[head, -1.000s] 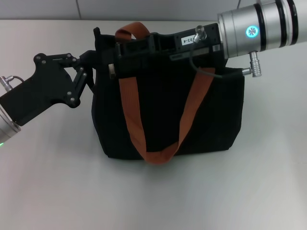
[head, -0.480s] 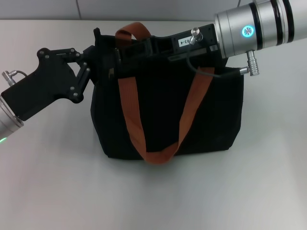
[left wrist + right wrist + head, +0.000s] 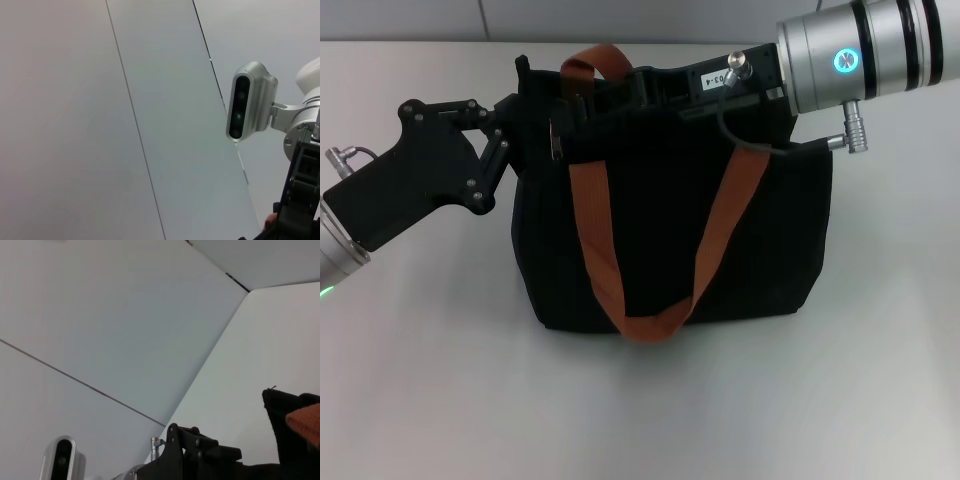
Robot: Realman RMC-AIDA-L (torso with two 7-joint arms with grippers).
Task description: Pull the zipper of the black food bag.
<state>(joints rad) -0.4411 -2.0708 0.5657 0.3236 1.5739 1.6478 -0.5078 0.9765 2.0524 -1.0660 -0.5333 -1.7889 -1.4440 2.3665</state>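
The large boxy black fabric food bag [image 3: 670, 235] with orange-brown webbing handles [image 3: 605, 250] stands upright toward the far edge of the white desk [image 3: 640, 410]. The left end effector [image 3: 510, 125] presses against the bag's upper left corner, fingers closed in on the fabric there; how firmly they grip cannot be told. The right end effector [image 3: 585, 105] reaches across the bag's top edge, where the small silver metal zipper pull [image 3: 558, 140] shows near the left end; whether its fingers hold it cannot be told.
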